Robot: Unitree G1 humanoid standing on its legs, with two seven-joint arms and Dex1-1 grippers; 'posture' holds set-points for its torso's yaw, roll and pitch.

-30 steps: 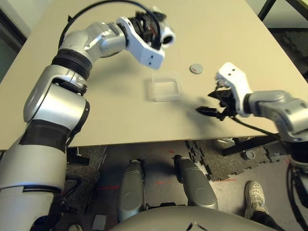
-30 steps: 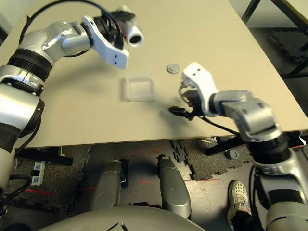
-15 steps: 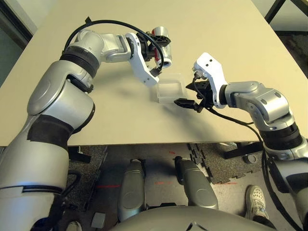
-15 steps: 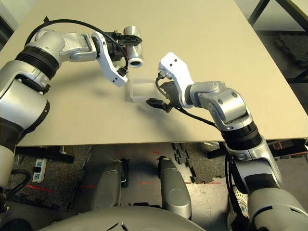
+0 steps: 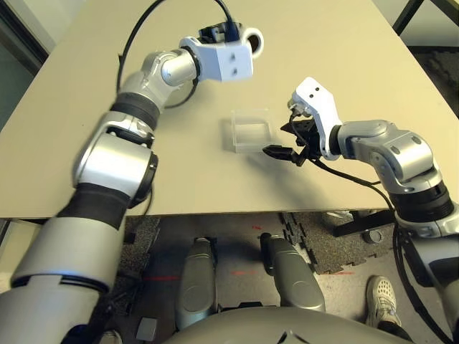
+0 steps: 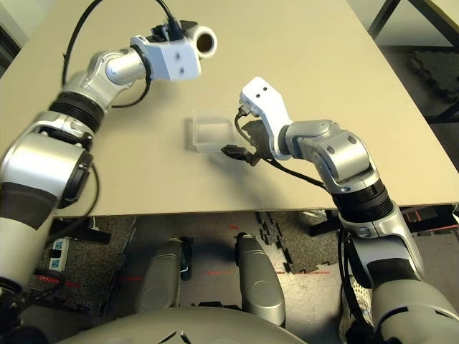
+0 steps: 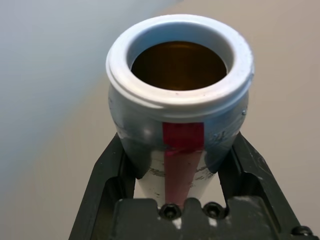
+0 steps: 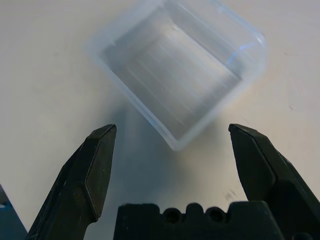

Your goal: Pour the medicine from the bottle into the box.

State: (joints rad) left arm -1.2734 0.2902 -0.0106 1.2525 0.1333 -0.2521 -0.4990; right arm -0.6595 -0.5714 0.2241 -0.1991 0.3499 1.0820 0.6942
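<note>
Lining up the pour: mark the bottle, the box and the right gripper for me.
bottle [image 7: 181, 95]: left wrist view, on its white rim below the open mouth.
box [image 5: 252, 132]: left eye view, on its clear floor.
right gripper [image 8: 172, 165]: right wrist view, midway between its two fingertips, jaws open.

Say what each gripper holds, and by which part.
The left gripper holds the open bottle, clamped across its body below the rim. The right gripper holds nothing; its open fingers point at the box.
</note>
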